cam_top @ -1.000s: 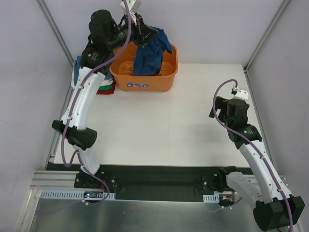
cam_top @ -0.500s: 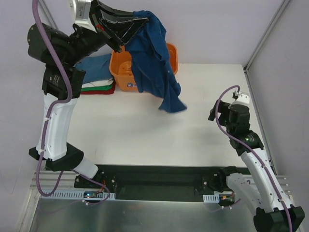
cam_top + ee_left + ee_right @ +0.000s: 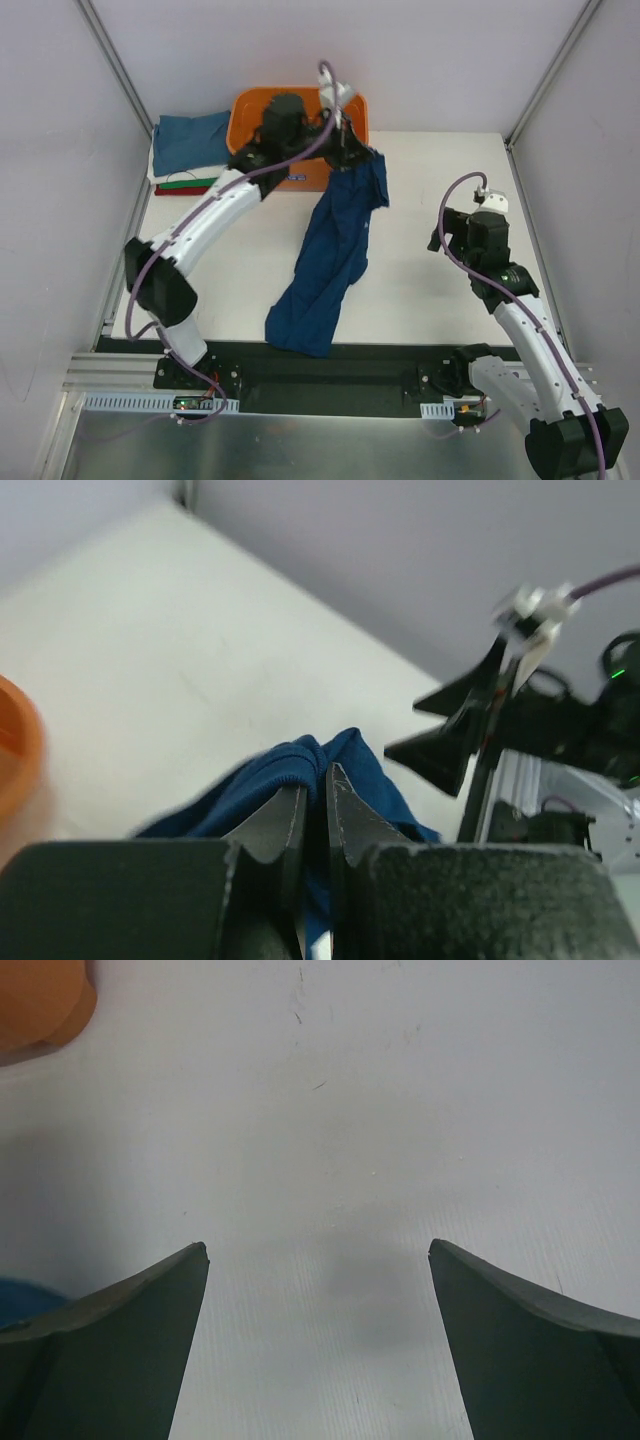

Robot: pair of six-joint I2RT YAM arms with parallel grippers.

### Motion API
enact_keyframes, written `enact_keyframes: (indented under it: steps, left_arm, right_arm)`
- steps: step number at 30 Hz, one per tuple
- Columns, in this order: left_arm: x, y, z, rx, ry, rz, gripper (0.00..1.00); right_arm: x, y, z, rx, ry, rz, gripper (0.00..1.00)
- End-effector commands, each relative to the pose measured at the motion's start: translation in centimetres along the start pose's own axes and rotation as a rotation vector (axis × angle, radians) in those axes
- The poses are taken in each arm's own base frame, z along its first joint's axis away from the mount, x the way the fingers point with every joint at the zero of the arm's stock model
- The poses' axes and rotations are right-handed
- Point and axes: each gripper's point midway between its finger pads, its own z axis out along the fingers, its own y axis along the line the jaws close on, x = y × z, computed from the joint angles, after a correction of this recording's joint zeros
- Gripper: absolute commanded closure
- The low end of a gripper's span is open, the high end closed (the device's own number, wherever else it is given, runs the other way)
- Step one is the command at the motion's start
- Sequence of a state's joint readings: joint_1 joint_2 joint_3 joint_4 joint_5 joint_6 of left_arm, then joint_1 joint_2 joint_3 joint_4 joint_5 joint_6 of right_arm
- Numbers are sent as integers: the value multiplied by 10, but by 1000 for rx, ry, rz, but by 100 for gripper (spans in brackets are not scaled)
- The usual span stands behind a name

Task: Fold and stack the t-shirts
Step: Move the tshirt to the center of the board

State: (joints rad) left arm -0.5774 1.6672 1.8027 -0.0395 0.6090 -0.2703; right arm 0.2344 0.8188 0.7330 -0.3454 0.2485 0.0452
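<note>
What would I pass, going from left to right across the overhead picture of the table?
stack of folded t-shirts → dark blue t-shirt, stretched down the middle of the table → right gripper

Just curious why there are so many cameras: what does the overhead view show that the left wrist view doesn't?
Only overhead: the full length of the navy shirt, the folded stack and most of the basket. Only left wrist: the left gripper pinched shut on a fold of the shirt, close up. Both: the shirt, some of the basket's orange and the right gripper.
</note>
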Motion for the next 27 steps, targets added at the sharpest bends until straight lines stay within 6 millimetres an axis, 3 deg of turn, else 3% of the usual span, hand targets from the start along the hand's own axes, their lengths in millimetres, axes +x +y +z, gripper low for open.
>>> enact_keyframes:
  steps: [1, 3, 4, 5, 6, 8, 9, 10, 11, 12, 13, 14, 15, 16, 17, 18, 19, 20, 21, 22, 24, 25, 27]
  left_arm:
    - [132, 18, 62, -17, 241, -196, 100]
    - [160, 21, 80, -9, 300, -299, 100]
    - [192, 34, 93, -7, 360, -349, 95]
    - [193, 32, 101, 6, 378, -381, 84]
    - [216, 42, 107, -8, 429, -416, 67]
    - [221, 42, 106, -18, 458, -435, 11]
    - [214, 39, 103, -20, 450, -421, 1]
    - [211, 38, 98, -26, 446, -412, 1]
    - [220, 39, 90, -44, 463, -406, 1]
    - [199, 33, 80, -66, 424, -368, 1]
    - [197, 31, 72, -85, 419, -354, 1]
    - [212, 34, 58, -118, 445, -353, 1]
    - [191, 22, 42, -123, 406, -324, 1]
    - [192, 25, 31, -169, 399, -313, 1]
    - [217, 28, 14, -214, 442, -336, 1]
    - [203, 18, -3, -225, 408, -319, 1]
    - [210, 22, -16, -270, 411, -321, 1]
    - [242, 23, -36, -316, 463, -368, 1]
    - [237, 17, -52, -335, 440, -372, 1]
    - [268, 17, -71, -381, 491, -429, 1]
    - [276, 8, -94, -402, 487, -476, 1]
    - [303, 5, -111, -439, 531, -542, 1]
    - [315, -1, -128, -459, 533, -592, 1]
  right_arm:
    - [-11, -8, -2, 64, -15, 18, 3]
    - [-9, -13, -3, 93, -7, 28, 3]
    - [-10, -16, -4, 109, -12, 35, 3]
    - [-12, -17, -5, 113, -19, 48, 3]
    - [-12, -17, -6, 113, -20, 50, 3]
    - [-13, -16, -7, 115, -15, 64, 3]
    - [-12, -16, -8, 113, -1, 54, 3]
    - [-9, -12, -5, 98, 24, 47, 3]
    - [-12, -8, -4, 80, 30, 42, 3]
    - [-11, -6, -3, 65, 50, 23, 3]
    - [-5, 2, 3, 34, 91, 15, 3]
    - [-10, 9, 3, 8, 96, 10, 3]
    - [-8, 14, 7, -15, 120, 0, 3]
    - [1, 21, 15, -40, 178, -8, 3]
    - [-4, 27, 17, -55, 192, -9, 3]
    - [1, 31, 21, -69, 231, -13, 3]
    - [14, 39, 29, -96, 297, -4, 3]
    - [14, 47, 34, -128, 311, 4, 3]
    - [25, 61, 38, -195, 368, 15, 3]
    - [28, 67, 41, -219, 383, 34, 3]
    - [32, 84, 48, -283, 405, 39, 3]
    - [32, 89, 50, -292, 407, 36, 3]
    - [37, 104, 56, -311, 433, 0, 3]
